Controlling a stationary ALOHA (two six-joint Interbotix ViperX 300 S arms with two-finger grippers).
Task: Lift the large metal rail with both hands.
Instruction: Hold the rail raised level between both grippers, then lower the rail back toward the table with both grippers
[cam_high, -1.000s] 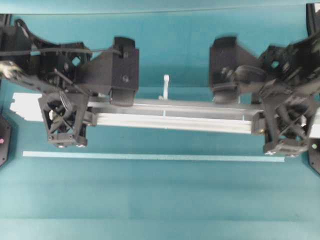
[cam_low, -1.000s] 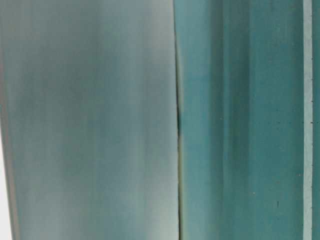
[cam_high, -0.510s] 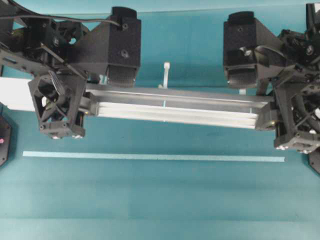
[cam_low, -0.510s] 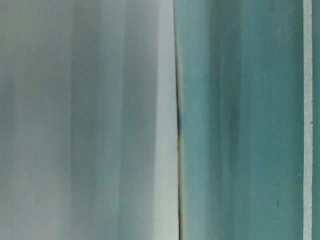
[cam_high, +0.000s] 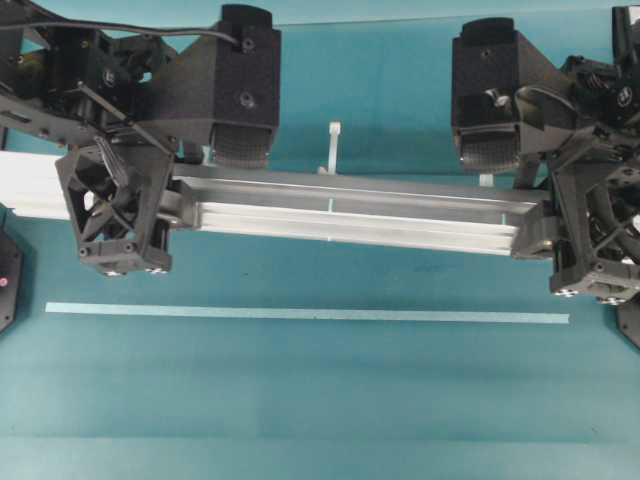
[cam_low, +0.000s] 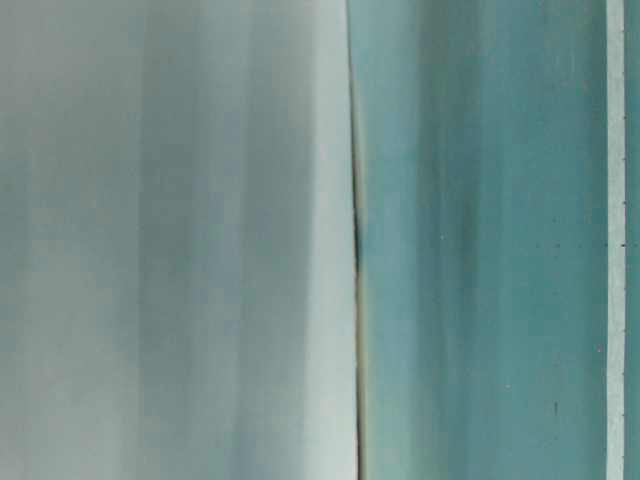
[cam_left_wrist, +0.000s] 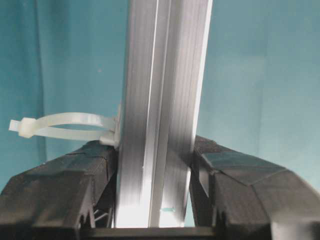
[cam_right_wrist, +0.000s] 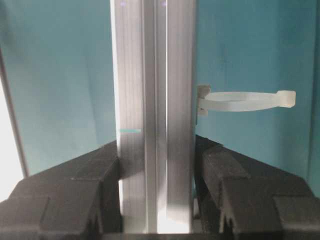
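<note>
The large metal rail (cam_high: 350, 215), long, silver and grooved, hangs level above the teal table, running left to right. A white zip tie (cam_high: 332, 160) sticks out of its far side. My left gripper (cam_high: 180, 205) is shut on the rail near its left end, and the rail's glaring tip runs on past it. My right gripper (cam_high: 535, 225) is shut on the right end. In the left wrist view both fingers press the rail (cam_left_wrist: 160, 100) beside a zip tie (cam_left_wrist: 60, 126). The right wrist view shows the same grip on the rail (cam_right_wrist: 155, 75), with a zip tie (cam_right_wrist: 245, 101) to the right.
A thin pale tape strip (cam_high: 300, 314) lies flat on the table in front of the rail. Black arm bases sit at the left and right edges. The table-level view is a blur of pale grey and teal, with the strip (cam_low: 615, 240) at its right.
Both arms have risen with the rail, which looks larger and sits further up the overhead view than earlier. Little has moved in the last half second.
</note>
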